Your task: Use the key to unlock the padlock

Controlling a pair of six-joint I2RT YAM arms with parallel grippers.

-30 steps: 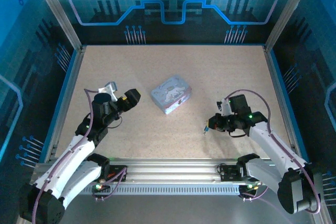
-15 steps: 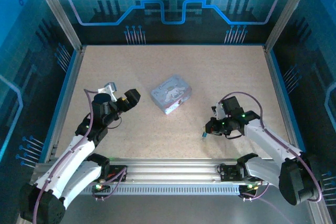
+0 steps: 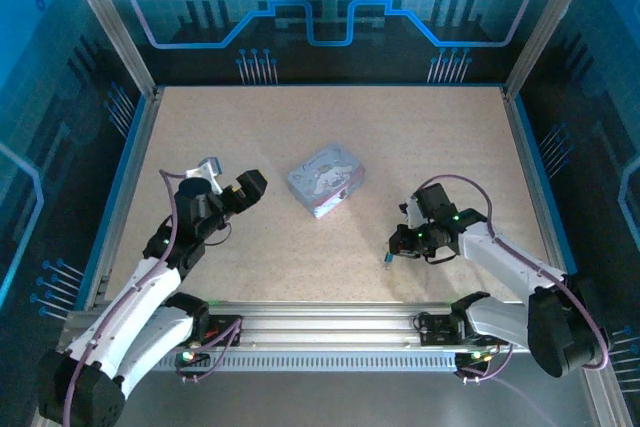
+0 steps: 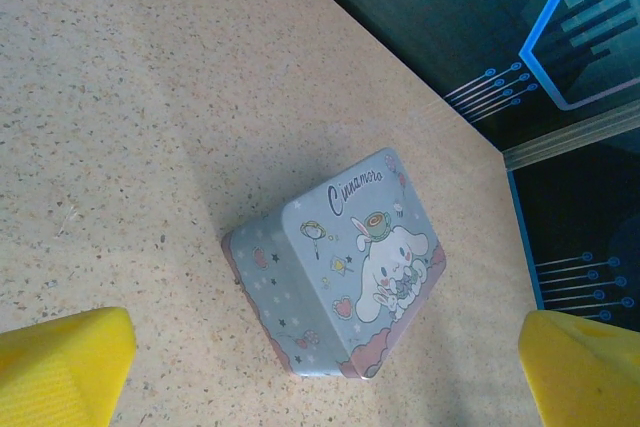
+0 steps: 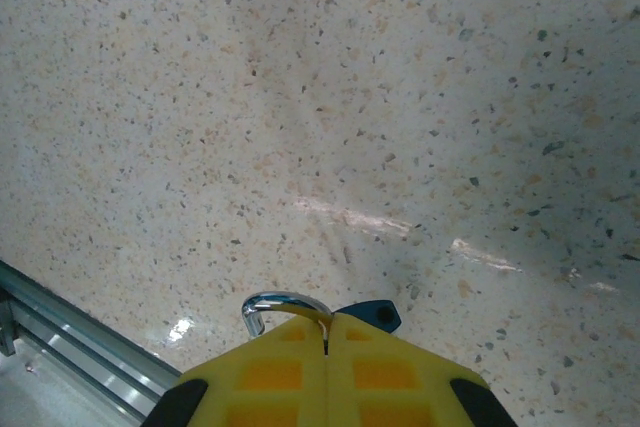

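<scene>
Right wrist view: one padlock, silver shackle hooking out of the seam of my right tool. Pads are pinched tight on it and the body is hidden. One small blue tab just beside the shackle, can't tell what it is. Both are close to the desk's near edge, right half. One cartoon tin mid-desk. My left tool gapes wide, holding nothing, toward the left edge, facing the tin but apart from it.

Tin mid-table (set askew), bare tabletop all around it, rails along both sides
</scene>
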